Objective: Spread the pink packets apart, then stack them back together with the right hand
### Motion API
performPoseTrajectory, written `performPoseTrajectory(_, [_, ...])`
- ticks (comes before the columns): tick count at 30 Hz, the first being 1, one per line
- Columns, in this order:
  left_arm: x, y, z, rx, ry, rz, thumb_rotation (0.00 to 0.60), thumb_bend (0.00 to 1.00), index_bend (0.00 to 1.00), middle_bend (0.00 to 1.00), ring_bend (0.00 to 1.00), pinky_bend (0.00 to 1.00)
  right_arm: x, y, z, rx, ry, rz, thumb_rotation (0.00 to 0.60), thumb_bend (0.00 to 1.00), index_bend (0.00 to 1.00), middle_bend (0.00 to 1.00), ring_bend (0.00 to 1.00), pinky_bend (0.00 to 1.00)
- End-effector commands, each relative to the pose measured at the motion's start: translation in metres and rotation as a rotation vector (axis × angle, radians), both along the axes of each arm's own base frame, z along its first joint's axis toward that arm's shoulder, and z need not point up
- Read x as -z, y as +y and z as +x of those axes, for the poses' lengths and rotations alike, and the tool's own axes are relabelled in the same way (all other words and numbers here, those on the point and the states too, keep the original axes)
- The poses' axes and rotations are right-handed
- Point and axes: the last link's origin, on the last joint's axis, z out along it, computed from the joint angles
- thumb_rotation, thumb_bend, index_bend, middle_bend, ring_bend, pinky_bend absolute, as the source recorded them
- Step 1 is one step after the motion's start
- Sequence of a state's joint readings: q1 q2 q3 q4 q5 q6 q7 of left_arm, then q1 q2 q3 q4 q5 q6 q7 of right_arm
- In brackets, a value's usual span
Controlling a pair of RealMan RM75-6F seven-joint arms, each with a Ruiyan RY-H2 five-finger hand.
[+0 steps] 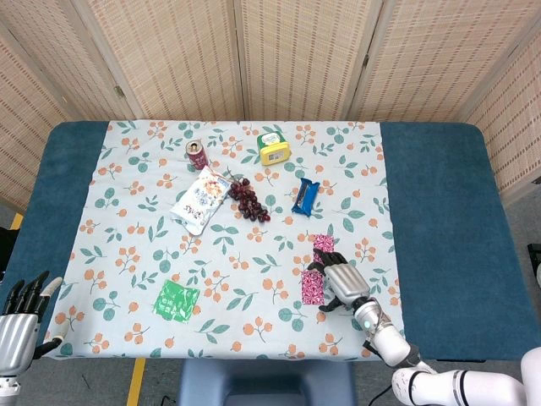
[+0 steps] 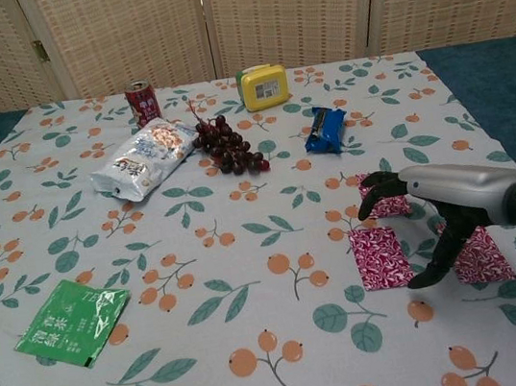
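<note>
Three pink packets lie apart on the floral cloth at the front right. The far packet (image 1: 323, 246) (image 2: 391, 206) sits partly under the fingertips of my right hand (image 1: 342, 283) (image 2: 436, 215). The middle packet (image 1: 313, 288) (image 2: 380, 257) lies just left of that hand. The hand covers part of the right packet (image 2: 487, 261), which the head view hides. The right hand arches over them with fingers spread and grips nothing; its thumb reaches the cloth between the middle and right packets. My left hand (image 1: 21, 317) hangs open off the table's front left corner.
Farther back stand a red can (image 1: 197, 155) and a yellow box (image 1: 275, 149). A snack bag (image 1: 200, 200), dark grapes (image 1: 248, 200) and a blue bar (image 1: 306, 195) lie mid-table. A green packet (image 1: 176, 301) lies at the front left.
</note>
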State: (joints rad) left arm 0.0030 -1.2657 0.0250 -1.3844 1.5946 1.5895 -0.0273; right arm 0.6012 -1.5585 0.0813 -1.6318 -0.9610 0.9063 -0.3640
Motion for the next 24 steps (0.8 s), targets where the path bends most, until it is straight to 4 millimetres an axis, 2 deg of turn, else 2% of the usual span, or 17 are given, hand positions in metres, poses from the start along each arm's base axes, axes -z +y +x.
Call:
performPoseTrajectory(1, [0.0001,-0.0003,-0.0011,-0.004,0.000,0.000,0.600,0.41,0.15,0.05,0.12,0.00,0.0066,0.0007,0.0036,-0.002,0.006,0.017,0.600,0.09,0.22,0.02,0.00,0.00])
performPoseTrajectory(24, [0.0013,0.0002,-0.0053,-0.012,0.001,-0.005,0.600,0.41,0.15,0.05,0.12,0.00,0.0126,-0.0076,0.0005,0.023,0.030,0.013,0.600,0.09,0.22,0.02,0.00,0.00])
